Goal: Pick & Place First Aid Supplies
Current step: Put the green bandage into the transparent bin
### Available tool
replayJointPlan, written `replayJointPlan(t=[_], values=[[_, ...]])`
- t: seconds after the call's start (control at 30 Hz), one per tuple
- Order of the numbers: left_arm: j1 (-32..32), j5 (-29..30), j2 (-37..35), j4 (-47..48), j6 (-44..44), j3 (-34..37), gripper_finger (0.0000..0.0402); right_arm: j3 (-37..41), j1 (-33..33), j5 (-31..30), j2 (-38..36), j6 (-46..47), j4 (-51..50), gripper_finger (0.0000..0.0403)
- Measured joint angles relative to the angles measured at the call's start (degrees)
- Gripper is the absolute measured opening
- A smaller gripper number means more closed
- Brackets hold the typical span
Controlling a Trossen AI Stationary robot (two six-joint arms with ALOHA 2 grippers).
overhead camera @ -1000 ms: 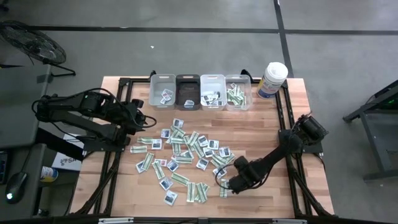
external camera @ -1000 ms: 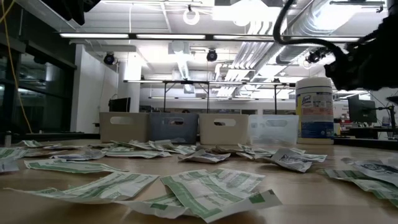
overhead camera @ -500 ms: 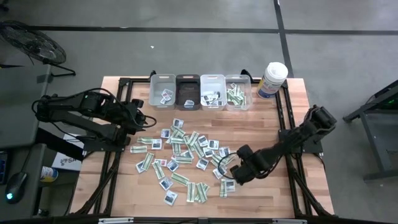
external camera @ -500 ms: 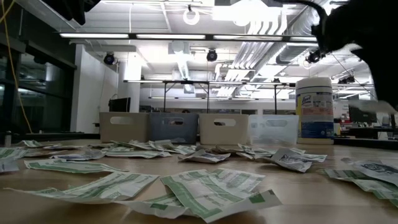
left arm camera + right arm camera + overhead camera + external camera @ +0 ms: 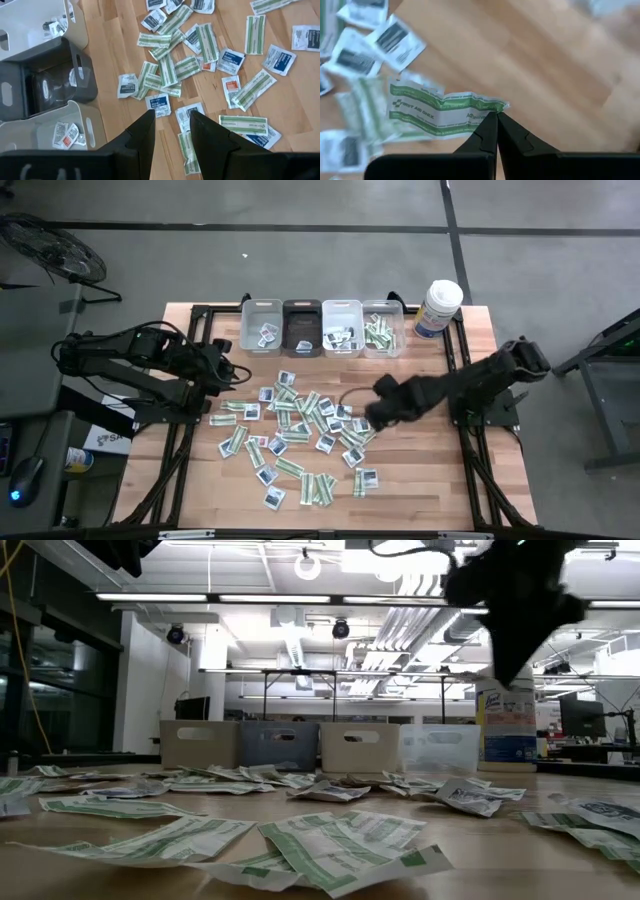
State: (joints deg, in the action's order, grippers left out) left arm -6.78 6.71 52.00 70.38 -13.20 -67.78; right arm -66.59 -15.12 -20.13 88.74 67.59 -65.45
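R gripper [image 5: 496, 116] is up off the wooden slat table [image 5: 440, 480], over the right edge of the packet scatter, jaws pinched tight on the end of a narrow green-and-white paper strip packet [image 5: 440, 114] that hangs out flat from the tips; in the high view that gripper [image 5: 378, 408] sits mid-table, just right of the pile and nearer than the bins. In the low view the R arm is a dark blurred mass in front of the tall white round canister w/ blue label [image 5: 505, 725], which stands at the far right corner. L gripper [image 5: 171, 120] waits over the left side of the table, fingers a narrow way apart w/ nothing between them; seen from above it [image 5: 232, 373] is just left of the bin row. Rest of the first aid supplies [image 5: 300, 435], green-and-white strips mixed w/ squarish white packets w/ dark-blue marks, lie loose across the table centre, many overlapping. Four small rectangular plastic bins [image 5: 322, 328] stand side by side along the far edge: three pale, one dark grey, 2nd from left. A few squarish packets lie in the pale ones, a bunch of green strips in the rightmost.
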Motion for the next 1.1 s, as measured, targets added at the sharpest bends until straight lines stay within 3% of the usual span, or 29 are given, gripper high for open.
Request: replayJointPlan(t=[0.57, 0.9, 1.1], values=[[0.01, 2.28, 0.01, -2.45, 0.31, -0.01, 0.0119, -0.04, 30.42, 1.38, -0.74, -55.35, 3.52, 0.0], [0.01, 10.92, 0.0, -7.83, 3.12, 0.0, 0.0119, -0.11, 44.72, 2.63, -0.74, -84.16, 17.24, 0.0], [0.01, 11.94, 0.0, -7.81, 11.19, 0.01, 0.0119, -0.11, 52.5, 11.13, -0.74, -96.12, 24.66, 0.0]])
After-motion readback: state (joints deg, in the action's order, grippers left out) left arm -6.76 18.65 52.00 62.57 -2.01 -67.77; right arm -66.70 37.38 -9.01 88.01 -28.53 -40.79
